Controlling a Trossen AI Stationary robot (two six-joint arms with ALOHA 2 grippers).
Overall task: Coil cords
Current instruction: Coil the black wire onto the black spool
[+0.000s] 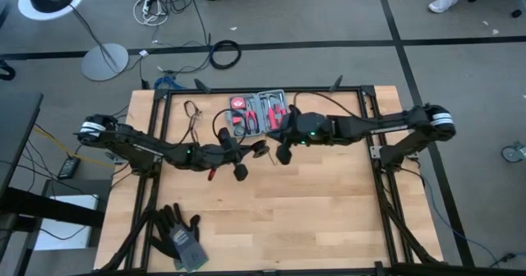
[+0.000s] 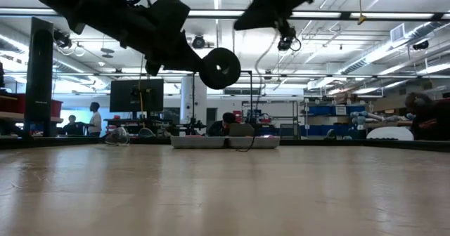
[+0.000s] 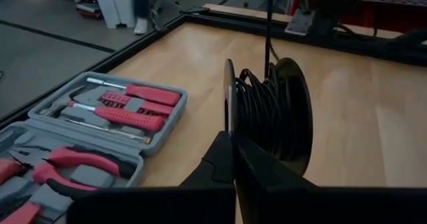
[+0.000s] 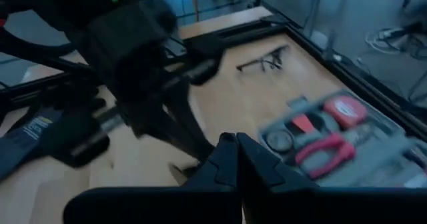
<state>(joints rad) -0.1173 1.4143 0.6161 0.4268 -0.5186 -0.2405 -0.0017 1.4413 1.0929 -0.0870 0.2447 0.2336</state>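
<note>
Cord (image 3: 261, 107) sits mostly wound on a black spool (image 3: 293, 111), held above the counter (image 1: 329, 210) near the tool kit (image 1: 259, 112). Left gripper (image 3: 233, 151) jaws closed on spool rim. Right gripper (image 4: 237, 151) jaws shut on the cord. Step: late winding, probably. Next: feed the remaining strand on.

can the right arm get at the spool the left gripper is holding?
Probably yes. The spool hangs above the table in the shut left gripper; the right gripper, shut on the cord, is close beside it with only the cord between them, though it would need to open.
</note>
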